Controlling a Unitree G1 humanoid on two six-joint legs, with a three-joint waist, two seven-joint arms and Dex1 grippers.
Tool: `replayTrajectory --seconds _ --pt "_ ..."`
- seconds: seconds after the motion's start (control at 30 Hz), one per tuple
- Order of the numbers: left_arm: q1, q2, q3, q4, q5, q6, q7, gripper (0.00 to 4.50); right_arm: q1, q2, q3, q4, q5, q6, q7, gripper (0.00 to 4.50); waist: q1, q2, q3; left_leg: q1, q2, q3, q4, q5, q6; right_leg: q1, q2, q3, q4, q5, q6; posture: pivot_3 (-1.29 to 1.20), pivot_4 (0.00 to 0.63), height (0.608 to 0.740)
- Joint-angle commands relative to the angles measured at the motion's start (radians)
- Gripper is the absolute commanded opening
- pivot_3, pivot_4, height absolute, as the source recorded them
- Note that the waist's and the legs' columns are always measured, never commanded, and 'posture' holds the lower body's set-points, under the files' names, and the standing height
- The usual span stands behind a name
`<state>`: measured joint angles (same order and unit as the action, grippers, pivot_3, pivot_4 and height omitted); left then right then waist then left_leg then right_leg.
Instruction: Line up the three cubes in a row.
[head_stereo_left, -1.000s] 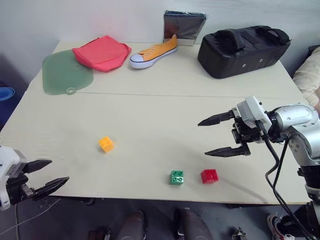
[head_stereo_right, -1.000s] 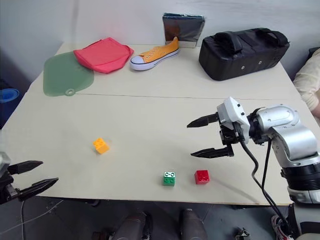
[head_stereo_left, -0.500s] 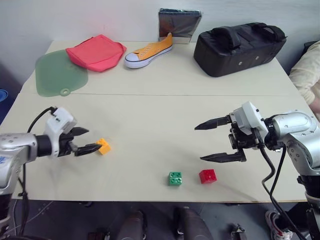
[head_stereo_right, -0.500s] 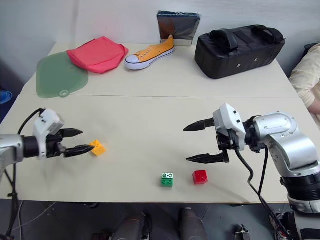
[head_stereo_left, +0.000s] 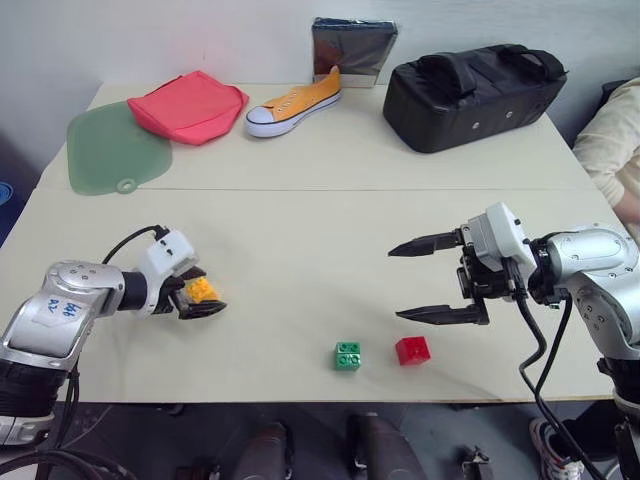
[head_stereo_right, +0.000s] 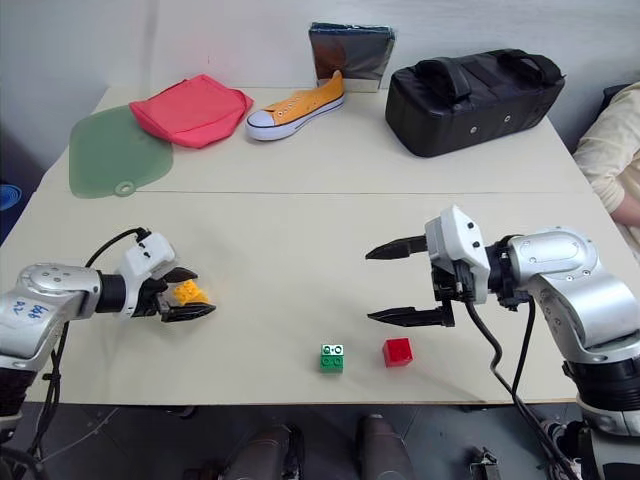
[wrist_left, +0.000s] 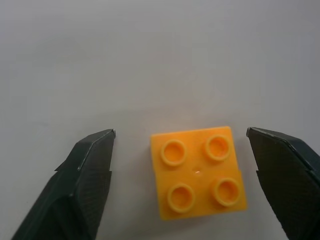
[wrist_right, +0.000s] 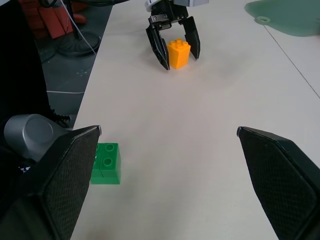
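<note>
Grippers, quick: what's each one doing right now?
Left gripper: open, fingers either side of the orange-yellow cube, not touching it.
Right gripper: open wide, holding nothing.

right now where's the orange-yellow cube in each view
Left eye view: orange-yellow cube at left-centre, between the left hand fingers.
Right eye view: same spot, left of the green cube.
Left wrist view: low centre, gaps on both sides.
Right wrist view: top centre, far from the green cube.
Shared landmark: the left hand's black fingers.

Cubes: three — one orange, one green, one red. Shoe: one. Bag: one.
</note>
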<state>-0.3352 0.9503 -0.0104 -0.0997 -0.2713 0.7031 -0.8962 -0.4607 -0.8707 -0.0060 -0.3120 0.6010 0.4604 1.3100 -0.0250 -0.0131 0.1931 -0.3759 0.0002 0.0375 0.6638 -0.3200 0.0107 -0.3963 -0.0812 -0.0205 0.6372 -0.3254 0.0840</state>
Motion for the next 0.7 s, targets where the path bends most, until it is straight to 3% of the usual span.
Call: replayTrajectory --seconds 0.03,0.23,0.47,0.6,0.7 --pt "-0.011 -0.017 0.016 0.007 0.008 -0.027 0.012 3.25 -0.002 -0.007 -0.029 -0.033 0.016 -0.005 -0.006 4.50 0.000 0.000 0.000 0.000 0.000 0.000 0.000 0.000 0.000 0.000 0.000 0.000 0.000 0.000 0.000 0.00 0.150 0.740" --pt "0.003 0.002 0.011 0.001 0.008 -0.048 -0.036 1.50 0.000 -0.015 -0.031 -0.031 0.018 -0.005 -0.001 4.50 0.000 0.000 0.000 0.000 0.000 0.000 0.000 0.000 0.000 0.000 0.000 0.000 0.000 0.000 0.000 0.00 0.150 0.740" --pt "0.010 0.022 0.016 -0.098 -0.078 -0.202 -0.239 1.54 0.047 -0.056 -0.041 -0.044 0.020 -0.016 0.039 4.50 0.000 0.000 0.000 0.000 0.000 0.000 0.000 0.000 0.000 0.000 0.000 0.000 -0.001 0.000 0.000 0.00 0.150 0.740" --pt "-0.039 0.022 -0.034 -0.173 -0.109 -0.180 -0.313 1.54 0.093 -0.090 -0.040 -0.036 -0.014 -0.067 0.076 4.50 0.007 0.000 0.000 0.000 0.000 0.000 0.000 0.000 0.000 0.001 -0.001 0.000 -0.003 0.000 0.000 0.00 0.150 0.740" --pt "-0.066 0.019 -0.145 -0.264 -0.088 -0.168 -0.370 1.54 0.178 -0.128 -0.057 -0.045 -0.048 -0.131 0.114 4.50 0.013 0.000 0.000 0.000 0.000 0.000 0.000 0.000 0.000 0.001 0.000 0.000 -0.004 0.000 0.000 0.00 0.150 0.740"
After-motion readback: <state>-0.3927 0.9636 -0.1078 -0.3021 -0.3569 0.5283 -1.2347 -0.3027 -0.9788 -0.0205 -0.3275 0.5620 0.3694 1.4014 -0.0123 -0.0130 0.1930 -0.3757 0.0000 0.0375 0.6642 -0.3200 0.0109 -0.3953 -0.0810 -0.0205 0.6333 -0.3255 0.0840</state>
